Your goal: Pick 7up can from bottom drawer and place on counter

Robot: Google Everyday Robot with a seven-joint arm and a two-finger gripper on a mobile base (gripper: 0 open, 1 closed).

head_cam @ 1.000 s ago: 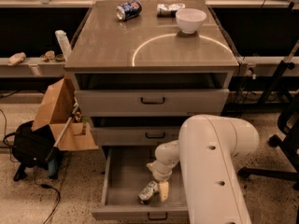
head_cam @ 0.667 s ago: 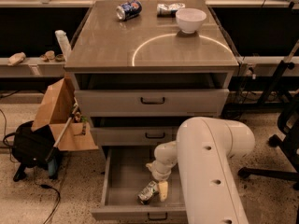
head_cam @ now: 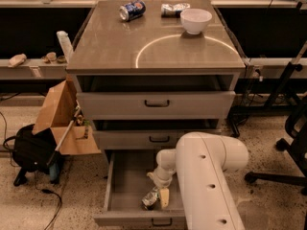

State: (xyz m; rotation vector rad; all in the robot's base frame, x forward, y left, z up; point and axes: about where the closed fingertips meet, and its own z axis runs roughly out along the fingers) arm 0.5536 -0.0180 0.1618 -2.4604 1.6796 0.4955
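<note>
The bottom drawer point(head_cam: 125, 178) is pulled open, showing a flat grey floor. The 7up can point(head_cam: 149, 199), small and silvery-green, lies tilted near the drawer's front. My gripper point(head_cam: 157, 197) is down inside the drawer right at the can, its pale tip just to the can's right. The bulky white arm point(head_cam: 208, 176) reaches in from the lower right and hides the drawer's right side. The counter point(head_cam: 108, 47), grey-brown with a pale arc mark, is above.
A blue can point(head_cam: 132, 10), a foil packet point(head_cam: 172, 8) and a white bowl point(head_cam: 195, 20) sit at the counter's back. The top drawer point(head_cam: 156, 103) and middle drawer point(head_cam: 144, 139) stick out slightly. A cardboard box point(head_cam: 60, 114) and black bag point(head_cam: 29, 147) stand left; a chair point(head_cam: 292, 128) stands right.
The arm's white body has shifted slightly left. The gripper stays at the can in the drawer, and the can has not visibly moved.
</note>
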